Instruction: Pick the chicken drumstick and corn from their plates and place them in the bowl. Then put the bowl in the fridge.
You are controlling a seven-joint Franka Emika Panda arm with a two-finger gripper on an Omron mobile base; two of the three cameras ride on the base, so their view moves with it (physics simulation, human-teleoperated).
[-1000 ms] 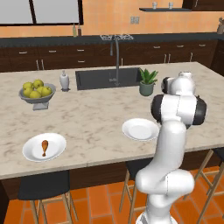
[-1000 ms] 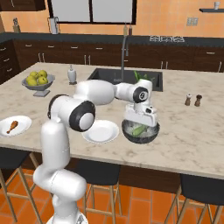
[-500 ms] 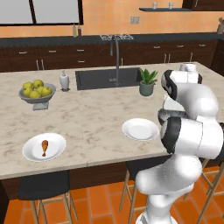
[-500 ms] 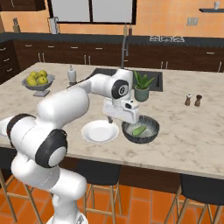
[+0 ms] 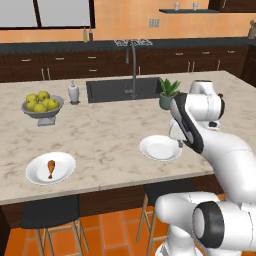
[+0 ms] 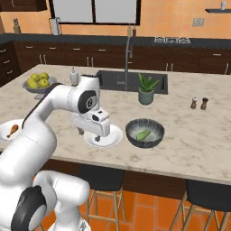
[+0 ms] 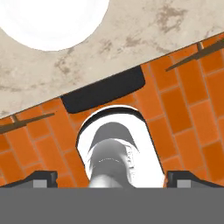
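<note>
The chicken drumstick (image 5: 50, 168) lies on the left white plate (image 5: 35, 175), also seen as the drumstick (image 6: 11, 130) at the far left of the right base view. The corn (image 6: 143, 134) lies inside the dark bowl (image 6: 155, 139) on the counter. Just left of the bowl sits the second plate (image 6: 113, 137), bare, seen too in the left base view (image 5: 160, 148) and the hand view (image 7: 52, 17). My gripper (image 6: 95, 131) hangs over that plate's near edge, open, with nothing between the wide-set fingertips (image 7: 40, 177). The fridge is out of view.
A grey footed bowl of apples (image 5: 42, 106) and a small white bottle (image 5: 73, 92) stand at the back left. The sink with its faucet (image 5: 133, 65) and a potted plant (image 6: 146, 89) are behind. Two shakers (image 6: 199, 103) stand right. Dark stools (image 5: 50, 212) line the counter's front edge.
My arm has swung left from above the bowl to over the bare plate, hand empty. The corn stays in the bowl.
</note>
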